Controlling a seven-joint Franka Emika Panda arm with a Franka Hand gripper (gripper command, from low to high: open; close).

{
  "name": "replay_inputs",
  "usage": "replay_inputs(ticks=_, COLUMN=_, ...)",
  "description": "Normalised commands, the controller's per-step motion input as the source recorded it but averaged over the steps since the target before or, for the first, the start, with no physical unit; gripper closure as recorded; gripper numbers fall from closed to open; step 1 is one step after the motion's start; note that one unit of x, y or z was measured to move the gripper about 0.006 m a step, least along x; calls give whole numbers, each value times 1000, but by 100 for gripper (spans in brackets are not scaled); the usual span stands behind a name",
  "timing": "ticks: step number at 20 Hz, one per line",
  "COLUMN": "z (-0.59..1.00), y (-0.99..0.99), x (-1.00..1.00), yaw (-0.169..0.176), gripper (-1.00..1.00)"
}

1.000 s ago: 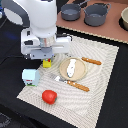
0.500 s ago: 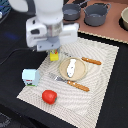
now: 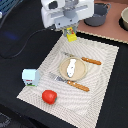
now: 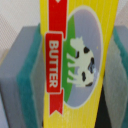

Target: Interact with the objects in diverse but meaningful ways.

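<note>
While raised, tool (image 3: 71, 34) around butter packet (image 3: 72, 37).

A placemat (image 3: 102, 75) lies on the table, and a plate (image 3: 82, 70) sits near its middle with a tube (image 3: 71, 66) lying on it. A knife (image 3: 91, 61) lies just behind the plate and a fork (image 3: 70, 82) just before it, while a carton (image 3: 31, 76) stands at the mat's edge toward the exterior view's left, with a tomato (image 3: 49, 96) before it and to its right. The gripper (image 3: 71, 33) hangs above the mat's far edge with a butter packet (image 4: 75, 55) between its pads (image 4: 27, 75), and two pots (image 3: 97, 14) stand behind the mat toward the exterior view's right.
</note>
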Motion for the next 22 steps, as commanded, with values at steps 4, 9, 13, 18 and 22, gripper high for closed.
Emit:
replay_inputs(ticks=4, z=-544, y=26, x=665, yaw=71, gripper=100)
replay_inputs(ticks=9, z=-438, y=59, x=678, yaw=54, gripper=100)
replay_inputs(ticks=13, z=189, y=261, x=401, yaw=18, gripper=-100)
replay_inputs(ticks=18, z=949, y=393, x=166, yaw=15, gripper=-100)
replay_inputs(ticks=22, z=1000, y=414, x=43, yaw=22, gripper=-100)
